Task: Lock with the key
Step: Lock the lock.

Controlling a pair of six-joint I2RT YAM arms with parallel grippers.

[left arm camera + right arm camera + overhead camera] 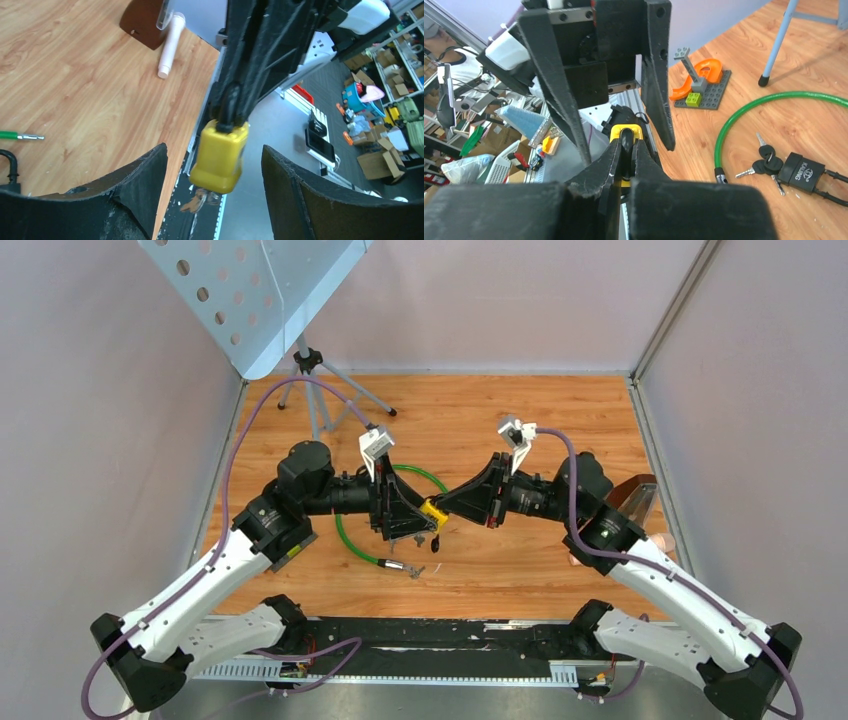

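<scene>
Wooden table (520, 570), padlock (220, 155) aloft.
Our right gripper (626, 146) pinches its shackle (625, 137); our left gripper (214, 151) stands wide around the body.

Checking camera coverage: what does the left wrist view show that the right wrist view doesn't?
Only left wrist: a white cylinder and a brown object on the table. Only right wrist: the key bunch, an orange-and-grey brick model. Both: the black lock; the yellow padlock, held by its shackle in the shut right gripper, hanging between the fingers of the open left gripper.
</scene>
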